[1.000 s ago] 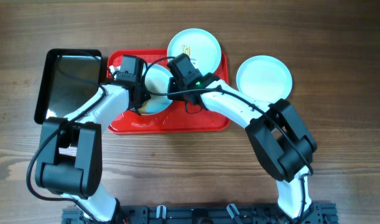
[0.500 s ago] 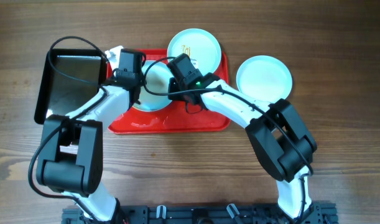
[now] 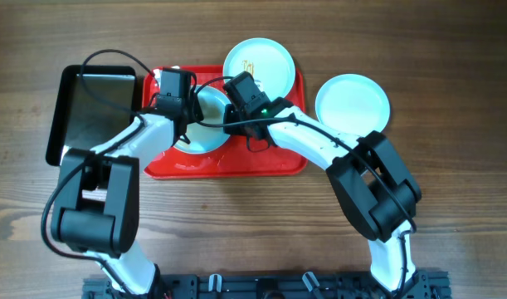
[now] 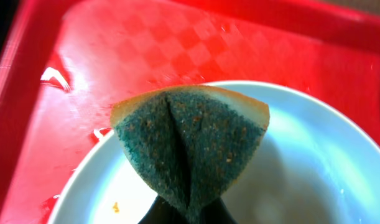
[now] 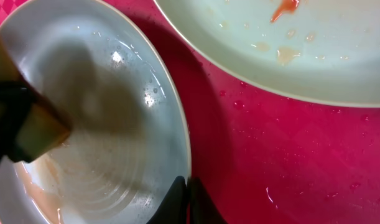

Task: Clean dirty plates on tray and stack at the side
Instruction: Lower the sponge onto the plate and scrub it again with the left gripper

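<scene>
With left gripper (image 4: 188, 214) clamped on folded sponge (image 4: 190, 149) and right gripper (image 5: 185, 202) pinching the rim of the plate (image 4: 314, 168) on the red tray (image 4: 146, 50), scrub sauce flecks (image 4: 115, 206) in firm circles, bracing against sliding.

Near plate (image 3: 207, 133) on tray (image 3: 261, 159), far plate (image 3: 265, 54) across its back edge, third plate (image 3: 353, 101) off right.

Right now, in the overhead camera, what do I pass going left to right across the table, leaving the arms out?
Black pan → half-hidden plate → sauce-streaked plate → clean plate out on the wood. The red tray lies under the middle two, so it is left out.
</scene>
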You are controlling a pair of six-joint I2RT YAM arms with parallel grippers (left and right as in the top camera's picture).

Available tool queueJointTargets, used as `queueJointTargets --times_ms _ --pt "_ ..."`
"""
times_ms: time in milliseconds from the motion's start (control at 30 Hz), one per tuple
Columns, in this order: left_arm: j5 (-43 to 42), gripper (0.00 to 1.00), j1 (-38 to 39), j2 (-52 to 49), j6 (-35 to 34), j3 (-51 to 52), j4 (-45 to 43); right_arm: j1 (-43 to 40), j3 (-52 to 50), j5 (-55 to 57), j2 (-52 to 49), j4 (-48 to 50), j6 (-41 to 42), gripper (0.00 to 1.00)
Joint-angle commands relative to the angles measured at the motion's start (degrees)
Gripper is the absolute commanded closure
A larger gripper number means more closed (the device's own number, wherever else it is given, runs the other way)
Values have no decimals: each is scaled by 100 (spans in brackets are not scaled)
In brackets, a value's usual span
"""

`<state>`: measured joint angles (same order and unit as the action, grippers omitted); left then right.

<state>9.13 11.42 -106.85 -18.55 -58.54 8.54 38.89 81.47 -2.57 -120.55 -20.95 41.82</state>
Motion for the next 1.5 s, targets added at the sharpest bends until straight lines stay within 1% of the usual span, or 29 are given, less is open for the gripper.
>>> queueJointTargets --times_ms 0,67,167,267,333,400,500,600,667,733,800,867,933,1000,1033,1133,1233,1300,1333,1367,1467 --pt "-308 96 -120 -367 382 55 -109 2 -57 -140 -184 -24 11 96" --pt "-278 96 -240 -446 380 55 -142 2 -57 -140 -184 -28 9 96" --pt "50 96 -551 -470 380 52 -140 2 -57 -138 -184 -24 -31 96" --pt "378 96 -684 -470 382 52 -140 2 -57 -138 -186 -9 -31 96" --pt "857 96 -627 -470 407 46 -177 2 -57 -138 -186 -4 -28 96" --pt "997 96 -531 -457 494 28 -271 2 -57 -138 -186 -4 -28 96" --pt "1008 96 -339 -282 529 -136 -295 2 -57 -138 -186 -7 -31 96" --pt "1010 96 -310 13 442 -243 -269 2 -57 -138 -186 -11 -59 96" --pt "1032 96 -389 426 177 -321 -42 2 -57 -138 -186 -15 -94 96" --pt "1025 96 -503 905 76 -337 260 2 -57 -140 -186 -13 -92 96" --pt "1021 96 -560 1344 -61 -337 702 2 -57 -138 -186 -2 -92 96" --pt "953 96 -560 1552 -319 -337 1145 2 -57 -138 -186 4 -92 96" --pt "699 96 -592 1576 -643 -334 1650 2 -57 -131 -186 50 -136 94" --pt "291 96 -619 1515 -662 -334 1950 2 -57 -63 -203 107 -146 84" --pt "223 96 -625 1484 -678 -330 2074 4 -57 -46 -247 188 -188 82" --pt "219 96 -651 1458 -748 -330 2238 4 -59 -52 -380 398 -267 81" --pt "221 96 -656 1458 -748 -330 2243 4 -57 -94 -496 588 -273 76" --pt "221 96 -656 1458 -748 -330 2243 4 -57 -234 -614 763 -280 79" --pt "221 96 -656 1458 -750 -330 2243 4 -59 -317 -654 804 -282 84" --pt "221 96 -656 1458 -750 -330 2243 4 -57 -470 -688 785 -286 96" --pt "149 96 -656 1458 -750 -330 2238 -37 28 -704 -625 267 -310 96"
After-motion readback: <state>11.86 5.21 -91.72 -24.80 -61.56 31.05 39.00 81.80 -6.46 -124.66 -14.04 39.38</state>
